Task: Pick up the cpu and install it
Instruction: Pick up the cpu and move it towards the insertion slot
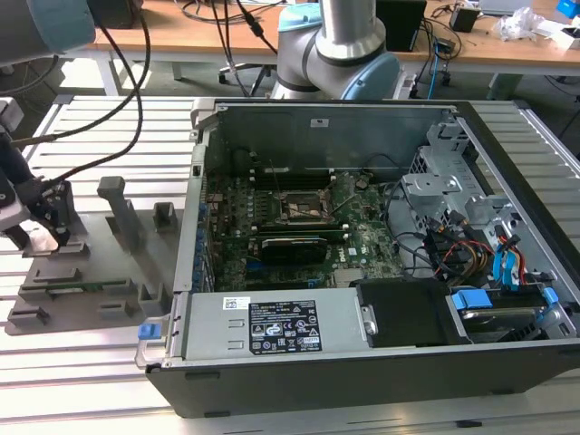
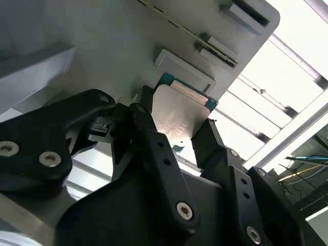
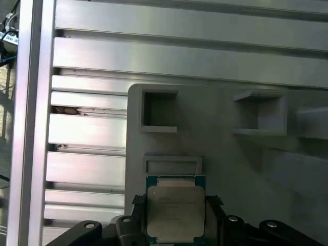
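Cpu [image 3: 176,215] lying silvery side up between black fingers [image 2: 154,143], gripper [image 3: 176,202] clamping on its two edges, over the grey fixture plate [image 3: 230,169], slatted worktop [image 3: 87,169] lying beneath.

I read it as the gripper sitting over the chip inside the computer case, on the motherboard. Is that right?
Not inside the computer case. The exterior view shows the gripper over the grey tray, outside the case at the exterior view's left. It is clamped on the cpu, as the first wrist view shows.
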Controlling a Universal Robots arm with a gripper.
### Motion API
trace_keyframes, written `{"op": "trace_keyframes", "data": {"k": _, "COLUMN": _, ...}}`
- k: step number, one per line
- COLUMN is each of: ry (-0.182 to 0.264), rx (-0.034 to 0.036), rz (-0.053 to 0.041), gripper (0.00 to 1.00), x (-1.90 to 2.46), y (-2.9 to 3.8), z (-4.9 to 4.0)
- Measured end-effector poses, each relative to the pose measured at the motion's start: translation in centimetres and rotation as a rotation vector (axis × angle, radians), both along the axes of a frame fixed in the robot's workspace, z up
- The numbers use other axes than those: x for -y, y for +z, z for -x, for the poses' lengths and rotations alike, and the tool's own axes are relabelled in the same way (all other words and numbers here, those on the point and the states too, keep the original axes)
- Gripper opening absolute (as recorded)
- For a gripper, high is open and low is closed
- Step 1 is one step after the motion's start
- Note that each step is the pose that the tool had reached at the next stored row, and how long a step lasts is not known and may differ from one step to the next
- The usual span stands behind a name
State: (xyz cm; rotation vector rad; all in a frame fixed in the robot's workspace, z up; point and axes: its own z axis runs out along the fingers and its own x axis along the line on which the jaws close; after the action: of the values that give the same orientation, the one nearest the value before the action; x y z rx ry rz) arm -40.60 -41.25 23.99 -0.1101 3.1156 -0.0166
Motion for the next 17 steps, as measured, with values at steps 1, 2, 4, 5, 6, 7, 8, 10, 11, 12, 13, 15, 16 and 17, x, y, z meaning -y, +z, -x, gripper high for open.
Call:
{"op": "trace_keyframes", "data": {"k": 1, "ry": 0.000, "rx": 0.0000, "rz": 0.0000, "gripper": 0.55, "x": 0.00, "y": 0.36, "z": 0.00}}
{"op": "trace_keyframes", "data": {"k": 2, "ry": 0.000, "rx": -0.0001, "rz": 0.0001, "gripper": 0.55, "x": 0.00, "y": 0.70, "z": 0.00}}
{"op": "trace_keyframes", "data": {"k": 4, "ry": 0.000, "rx": 0.0000, "rz": 0.0001, "gripper": 0.55, "x": 0.00, "y": 1.49, "z": 0.00}}
{"op": "trace_keyframes", "data": {"k": 5, "ry": 0.000, "rx": -0.0001, "rz": 0.0000, "gripper": 0.55, "x": 0.00, "y": 1.81, "z": 0.00}}
{"op": "trace_keyframes", "data": {"k": 6, "ry": 0.000, "rx": 0.0000, "rz": 0.0000, "gripper": 0.55, "x": 0.00, "y": 2.09, "z": 0.00}}
{"op": "trace_keyframes", "data": {"k": 7, "ry": 0.000, "rx": -0.0001, "rz": 0.0002, "gripper": 0.55, "x": 0.00, "y": 2.39, "z": 0.00}}
{"op": "trace_keyframes", "data": {"k": 8, "ry": 0.000, "rx": 0.0000, "rz": 0.0003, "gripper": 0.55, "x": 0.00, "y": 2.66, "z": 0.00}}
{"op": "trace_keyframes", "data": {"k": 10, "ry": 0.000, "rx": -0.0001, "rz": 0.0008, "gripper": 0.55, "x": 0.00, "y": 3.32, "z": 0.00}}
{"op": "trace_keyframes", "data": {"k": 11, "ry": 0.000, "rx": -0.0001, "rz": 0.0016, "gripper": 0.55, "x": 0.00, "y": 3.66, "z": 0.00}}
{"op": "trace_keyframes", "data": {"k": 12, "ry": 0.000, "rx": -0.0001, "rz": 0.0025, "gripper": 0.55, "x": -0.01, "y": 4.03, "z": 0.00}}
{"op": "trace_keyframes", "data": {"k": 13, "ry": 0.000, "rx": -0.0001, "rz": 0.0032, "gripper": 0.55, "x": 0.00, "y": 4.64, "z": 0.00}}
{"op": "trace_keyframes", "data": {"k": 15, "ry": 0.000, "rx": 0.0000, "rz": 0.0038, "gripper": 0.55, "x": -0.01, "y": 5.38, "z": 0.00}}
{"op": "trace_keyframes", "data": {"k": 16, "ry": 0.000, "rx": -0.0001, "rz": 0.0045, "gripper": 0.55, "x": -0.01, "y": 6.06, "z": 0.00}}
{"op": "trace_keyframes", "data": {"k": 17, "ry": 0.000, "rx": 0.0000, "rz": 0.0053, "gripper": 0.55, "x": -0.01, "y": 6.67, "z": 0.00}}
